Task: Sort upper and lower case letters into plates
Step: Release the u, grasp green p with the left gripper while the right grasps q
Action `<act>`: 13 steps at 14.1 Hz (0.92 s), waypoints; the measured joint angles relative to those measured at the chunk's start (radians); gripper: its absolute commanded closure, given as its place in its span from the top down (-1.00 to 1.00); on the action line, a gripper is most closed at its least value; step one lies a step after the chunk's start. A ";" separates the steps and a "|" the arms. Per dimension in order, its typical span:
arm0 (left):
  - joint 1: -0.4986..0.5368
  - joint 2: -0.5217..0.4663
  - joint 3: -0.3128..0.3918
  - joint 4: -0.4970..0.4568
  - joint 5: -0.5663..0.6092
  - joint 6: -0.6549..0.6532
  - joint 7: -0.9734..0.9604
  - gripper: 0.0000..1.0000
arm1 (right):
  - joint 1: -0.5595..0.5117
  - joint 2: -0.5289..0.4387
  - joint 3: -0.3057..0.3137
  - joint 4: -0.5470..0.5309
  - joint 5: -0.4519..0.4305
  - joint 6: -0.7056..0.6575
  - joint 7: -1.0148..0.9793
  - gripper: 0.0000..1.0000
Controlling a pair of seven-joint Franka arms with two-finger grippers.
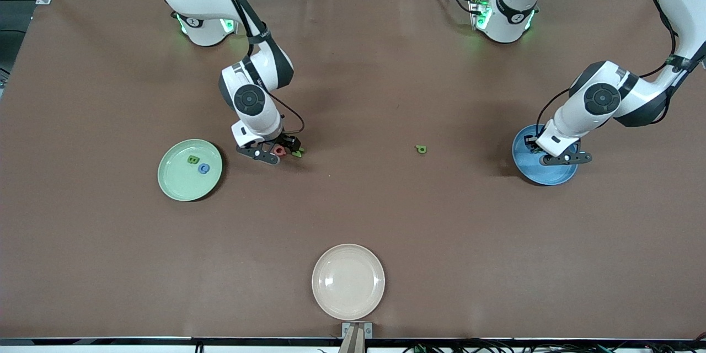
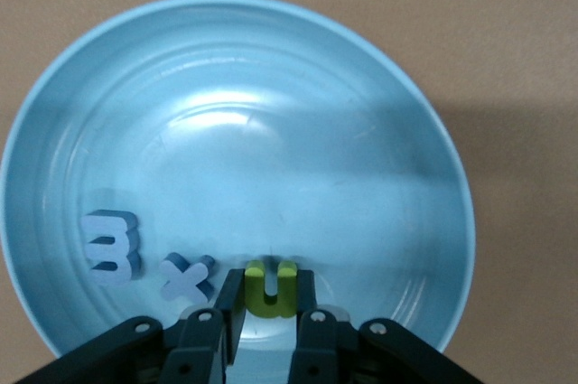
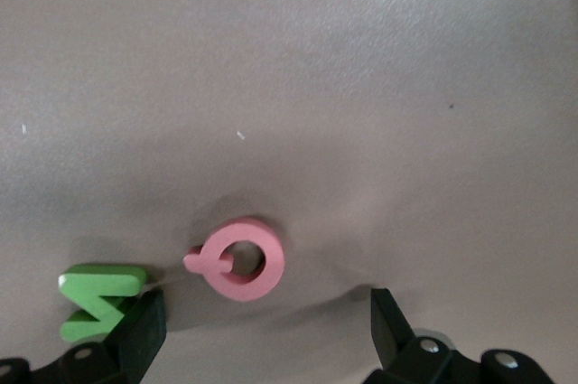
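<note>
Right gripper point(image 3: 262, 334) low at table centre, jaws spread astride red Q point(image 3: 242, 259); next: clench, carry to green plate point(image 1: 171, 187). Left gripper point(image 2: 268, 307) over blue plate point(image 2: 433, 131), jaws grasping green U point(image 2: 269, 289); release due.

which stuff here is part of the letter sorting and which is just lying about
Part of the job: pale green plate, blue plate, red letter between the open right gripper fingers, lime letter in the left gripper, green letter.

Lying about: cream-white plate.
</note>
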 measured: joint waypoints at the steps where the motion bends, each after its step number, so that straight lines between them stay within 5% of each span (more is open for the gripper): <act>1: 0.000 0.000 0.005 -0.003 0.006 0.000 0.000 -0.67 | 0.004 0.000 0.000 0.000 0.000 0.000 0.005 1.00; 2: 0.000 0.000 0.009 -0.006 0.014 0.000 0.000 -0.50 | 0.007 0.000 0.000 0.000 0.000 0.000 0.008 1.00; 5: 0.000 0.000 0.014 -0.009 0.024 0.001 0.000 0.69 | 0.008 0.001 -0.006 0.000 -0.026 0.000 0.009 1.00; 8: 0.000 0.000 0.007 -0.008 0.024 0.003 0.000 0.99 | -0.003 0.001 -0.020 0.001 -0.077 0.007 0.009 1.00; 13: -0.002 0.000 -0.123 0.016 -0.052 0.000 -0.005 0.99 | -0.020 0.001 -0.022 0.003 -0.096 0.033 0.008 0.94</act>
